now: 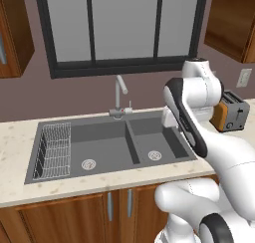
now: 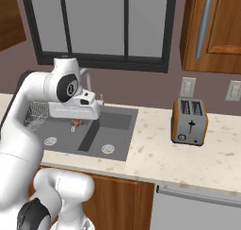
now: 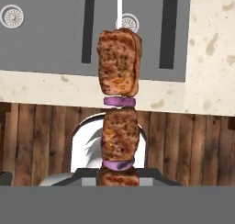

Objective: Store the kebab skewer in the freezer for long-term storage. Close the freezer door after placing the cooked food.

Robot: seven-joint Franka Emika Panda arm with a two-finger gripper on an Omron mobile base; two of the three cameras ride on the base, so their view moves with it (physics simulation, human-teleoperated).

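Above the sink (image 1: 107, 150), the arm holds the skewer (image 3: 118, 113) aloft — the gripper (image 2: 75, 122) is clenched on one end of it, and the food hangs in the air over the basins, clear of the counter (image 2: 188, 153). From the right base view it shows as a small brown lump just under the hand; from the hand view it is plain: chunky, rough-grilled brown cubes with charred, speckled faces, thin purple onion rings wedged between them, and a slim pale stick poking out past the last cube.

By my reckoning the pick-up is done and the carrying step is in hand. No freezer stands anywhere before me, so the next move calls for the base to turn or drive away from this counter until the fridge comes up, with the grip kept firm all the while. After that come the placing and the shutting of the door — none of it begun, as far as things lie now.

As for the surroundings: the sink is matte grey, double-basined, with a round drain in each bowl and a wire rack (image 1: 52, 150) sitting in the left one. A slender metal tap (image 1: 119, 95) rises behind it. The counter is pale speckled stone, smooth and flat, over warm wooden cabinets (image 1: 79, 212). A boxy toaster (image 2: 189, 121), orange-sided with a brushed metal face, stands well apart to the right.
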